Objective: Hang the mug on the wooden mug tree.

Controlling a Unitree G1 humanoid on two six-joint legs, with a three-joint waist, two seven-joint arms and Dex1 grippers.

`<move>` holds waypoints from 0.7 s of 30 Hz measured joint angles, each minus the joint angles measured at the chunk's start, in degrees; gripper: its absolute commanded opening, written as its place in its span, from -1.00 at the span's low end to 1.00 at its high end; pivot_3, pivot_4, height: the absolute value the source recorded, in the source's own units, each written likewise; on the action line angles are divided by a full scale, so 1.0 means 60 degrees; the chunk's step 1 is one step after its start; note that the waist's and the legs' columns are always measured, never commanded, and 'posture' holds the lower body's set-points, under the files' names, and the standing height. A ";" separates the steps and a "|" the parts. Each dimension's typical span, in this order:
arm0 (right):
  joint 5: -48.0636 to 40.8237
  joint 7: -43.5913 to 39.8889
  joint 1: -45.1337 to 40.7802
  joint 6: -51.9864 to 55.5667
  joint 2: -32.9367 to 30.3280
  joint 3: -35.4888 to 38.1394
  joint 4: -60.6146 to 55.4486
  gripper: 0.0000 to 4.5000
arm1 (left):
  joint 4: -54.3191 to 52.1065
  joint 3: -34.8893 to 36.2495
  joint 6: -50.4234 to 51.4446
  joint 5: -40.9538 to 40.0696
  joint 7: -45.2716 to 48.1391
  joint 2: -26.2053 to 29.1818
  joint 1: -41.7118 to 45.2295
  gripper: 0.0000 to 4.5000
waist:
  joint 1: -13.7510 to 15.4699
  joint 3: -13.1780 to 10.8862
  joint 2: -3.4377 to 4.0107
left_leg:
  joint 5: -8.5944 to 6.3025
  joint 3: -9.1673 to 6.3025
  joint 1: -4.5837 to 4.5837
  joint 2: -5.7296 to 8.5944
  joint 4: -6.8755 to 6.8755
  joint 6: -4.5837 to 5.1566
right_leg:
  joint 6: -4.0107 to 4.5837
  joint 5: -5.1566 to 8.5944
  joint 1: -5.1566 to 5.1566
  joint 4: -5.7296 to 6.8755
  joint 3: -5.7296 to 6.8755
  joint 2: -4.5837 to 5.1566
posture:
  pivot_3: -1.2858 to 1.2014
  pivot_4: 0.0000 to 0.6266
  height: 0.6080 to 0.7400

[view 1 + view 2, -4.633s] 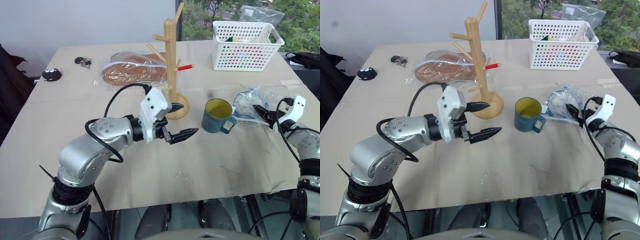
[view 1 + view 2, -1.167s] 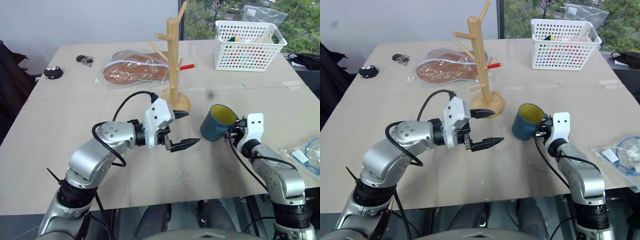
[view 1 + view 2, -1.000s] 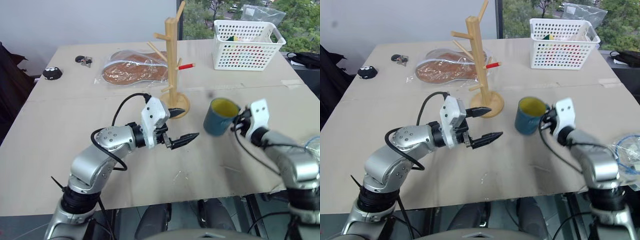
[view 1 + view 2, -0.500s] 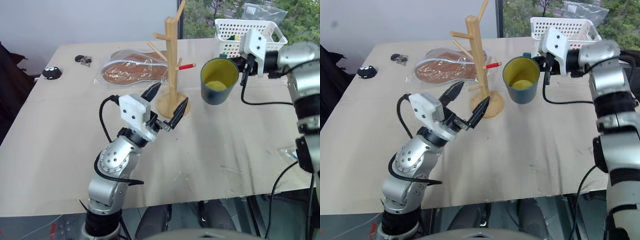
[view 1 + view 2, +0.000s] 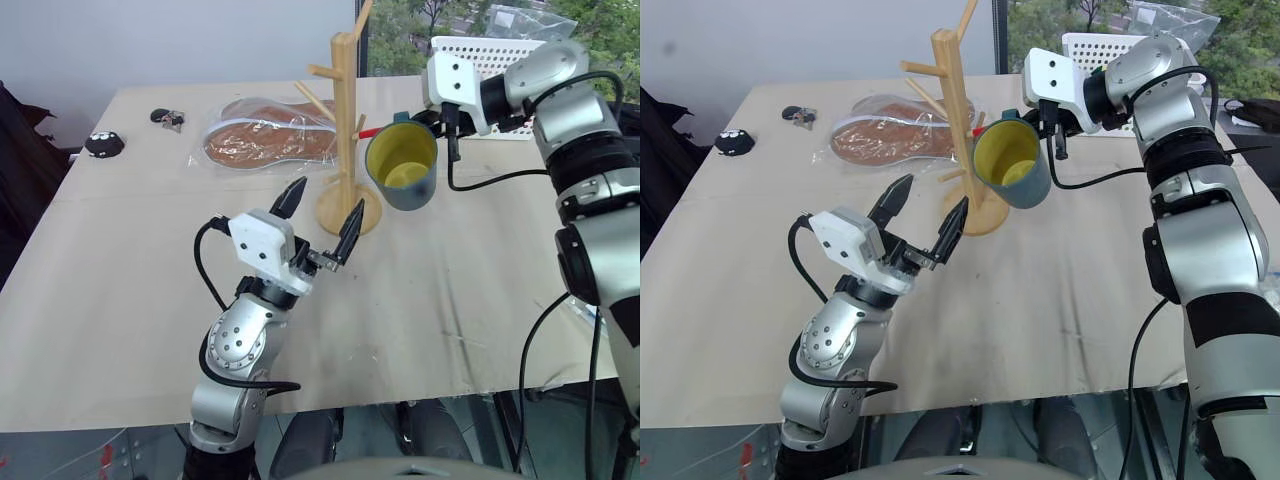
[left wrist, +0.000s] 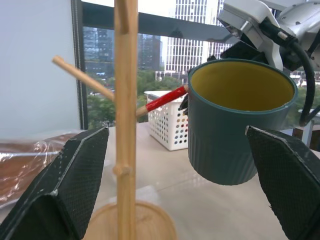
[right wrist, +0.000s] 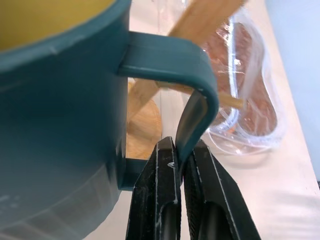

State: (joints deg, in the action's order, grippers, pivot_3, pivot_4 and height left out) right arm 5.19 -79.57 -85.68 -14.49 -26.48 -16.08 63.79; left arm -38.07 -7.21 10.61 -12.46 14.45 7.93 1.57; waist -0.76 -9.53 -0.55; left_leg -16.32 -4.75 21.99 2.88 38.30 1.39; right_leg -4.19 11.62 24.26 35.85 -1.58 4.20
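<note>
The right gripper (image 7: 179, 165) is clenched on the handle of the mug (image 5: 402, 168), holding it in the air just beside the wooden mug tree (image 5: 345, 120), near the red-tipped peg (image 5: 371, 132). The handle is not yet over a peg, so threading and release remain. The left gripper (image 5: 318, 212) hovers with its jaws spread, holding nothing, near the tree's base on the counter (image 5: 130, 260).

High-rise office or lab room, set up as a test bench

You're looking at a worktop (image 5: 120, 250) covered in plain brown cardboard sheeting, standing against a bare white wall (image 5: 150, 40). A big window (image 6: 165, 45) gives you tower blocks and treetops outside, so you're several floors up. There's a white perforated basket (image 5: 1110, 45), a plastic-wrapped pack (image 5: 265, 140) and small oddments laid out like test props.
</note>
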 measured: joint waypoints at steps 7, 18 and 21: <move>0.0185 0.0107 -0.0542 0.0388 0.0370 0.0076 0.0335 -0.87 | 0.0001 -0.0058 -0.0186 0.0093 -0.0073 -0.0038 -0.0119 1.00 | -0.0004 -0.0001 0.0002 | -0.0001 -0.0003 0.0000 -0.0001 -0.0005 -0.0001 | 0.0001 0.0001 0.0003 0.0000 0.0002 -0.0003 | 0.03 -0.52 1.00; 0.0193 0.1224 -0.0633 0.1958 0.0152 0.0573 0.0444 0.97 | 0.0127 0.0005 -0.0255 -0.0220 0.0148 -0.0007 -0.0189 1.00 | 0.0022 -0.0001 0.0002 | 0.0000 -0.0004 0.0006 0.0001 -0.0004 0.0000 | 0.0001 0.0000 0.0004 -0.0001 0.0004 -0.0002 | 0.03 -0.52 1.00; 0.0045 0.1231 -0.0616 0.2479 -0.0383 0.0916 0.0410 0.97 | 0.0207 0.0134 -0.0136 -0.0478 0.0313 0.0170 -0.0247 1.00 | 0.0030 -0.0001 0.0002 | -0.0001 -0.0006 0.0013 0.0003 -0.0003 0.0001 | 0.0001 0.0000 0.0008 -0.0004 0.0005 0.0000 | 0.03 -0.52 1.00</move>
State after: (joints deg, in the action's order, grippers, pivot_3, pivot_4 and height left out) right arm 5.45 -72.18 -89.38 0.38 -28.78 -10.58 66.25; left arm -36.83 -6.41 9.79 -15.33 16.33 8.95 0.09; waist -0.58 -9.53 -0.54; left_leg -16.32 -4.79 22.07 2.90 38.28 1.39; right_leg -4.18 11.62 24.31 35.82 -1.55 4.20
